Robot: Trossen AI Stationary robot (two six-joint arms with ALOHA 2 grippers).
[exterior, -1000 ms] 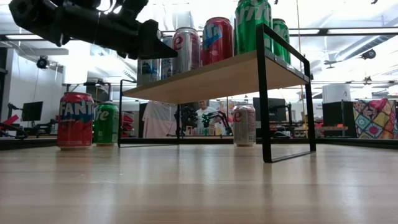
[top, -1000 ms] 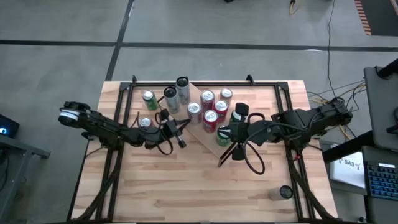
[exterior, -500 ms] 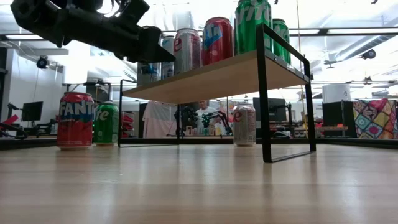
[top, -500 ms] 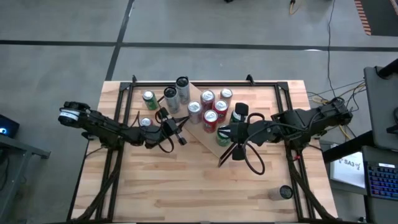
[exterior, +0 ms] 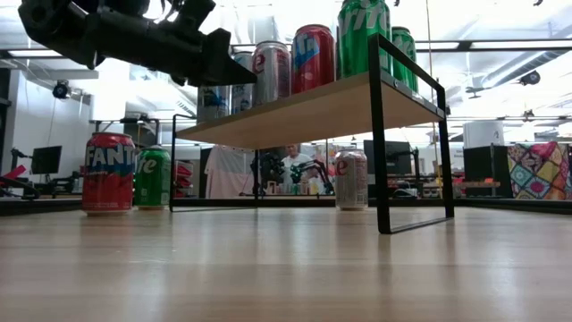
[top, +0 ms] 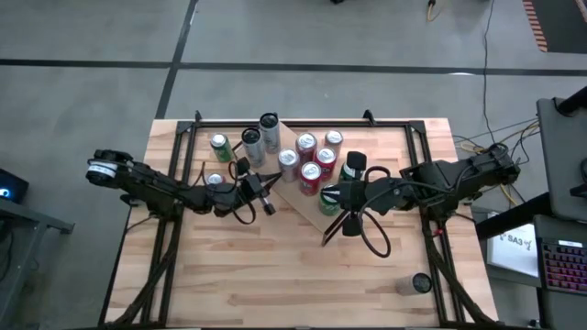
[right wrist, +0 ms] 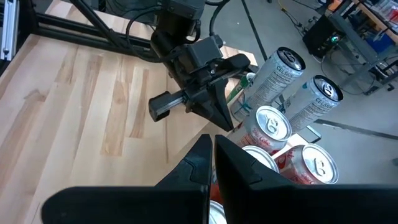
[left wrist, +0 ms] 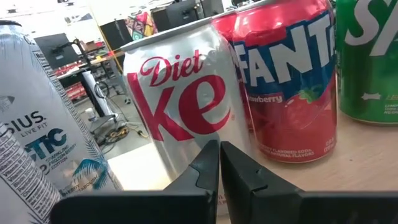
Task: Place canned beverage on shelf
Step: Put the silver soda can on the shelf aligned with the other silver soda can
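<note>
Creeping the left hand (exterior: 248, 79) in: over the last second it has slid a bit closer to the left end of the shelf (exterior: 313, 112), up at board height. Its fingers are pressed together with nothing between them, tips aimed at the Diet Coke can (left wrist: 180, 93) that already stands on the board beside a strawberry Fanta can (left wrist: 286, 81). To me that reads as a nudge or a tidy-up, not a fresh delivery.

The right hand (right wrist: 211, 140) hovers over the bench just right of the shelf, also closed and empty.

Still off the shelf: a green can left of the two tall silver cans (top: 260, 137) on its far left corner, and a lone can (top: 420, 284) at the near right corner. The board's crowded, so knocking over a neighbour is my worry.
</note>
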